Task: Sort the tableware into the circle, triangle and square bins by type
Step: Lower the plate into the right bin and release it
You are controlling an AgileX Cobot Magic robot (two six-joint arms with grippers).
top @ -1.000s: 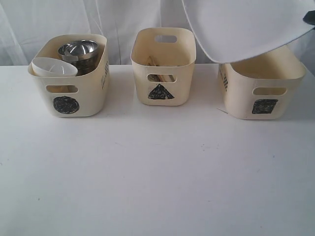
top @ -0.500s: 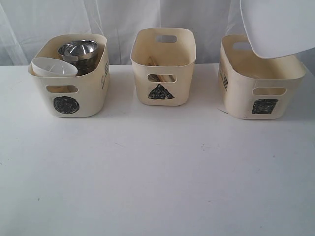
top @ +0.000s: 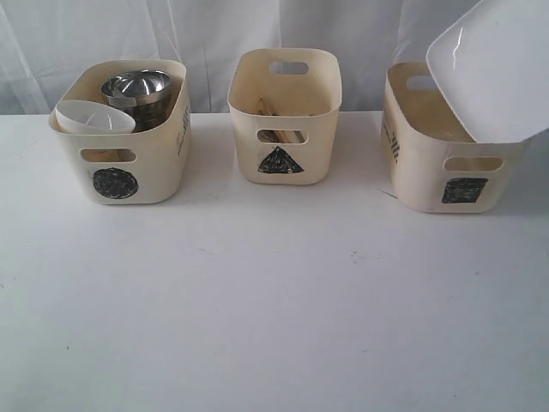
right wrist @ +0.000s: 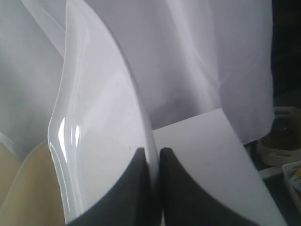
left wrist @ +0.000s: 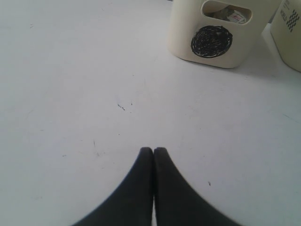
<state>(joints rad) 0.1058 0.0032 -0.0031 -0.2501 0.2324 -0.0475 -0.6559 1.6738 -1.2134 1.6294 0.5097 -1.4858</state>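
Observation:
Three cream bins stand in a row at the back of the table. The circle bin (top: 129,146) on the left holds a white bowl (top: 93,117) and steel bowls (top: 137,88). The triangle bin (top: 285,120) in the middle shows wooden chopsticks (top: 279,136) through its handle hole. Tilted steeply over the square bin (top: 446,163) on the right is the large white plate (top: 493,69), its lower edge at the bin's rim. My right gripper (right wrist: 154,150) is shut on the plate's rim (right wrist: 101,127). My left gripper (left wrist: 154,149) is shut and empty, well above the table in front of the circle bin (left wrist: 214,35).
A white curtain (top: 214,34) hangs behind the bins. The white table (top: 274,300) stretches bare from the bins to its front edge. In the right wrist view some clutter (right wrist: 282,136) lies beyond the table's side edge.
The plate has swung right and down from above the gap between the middle and right bins, tilting up on edge over the square bin. The left gripper has not moved.

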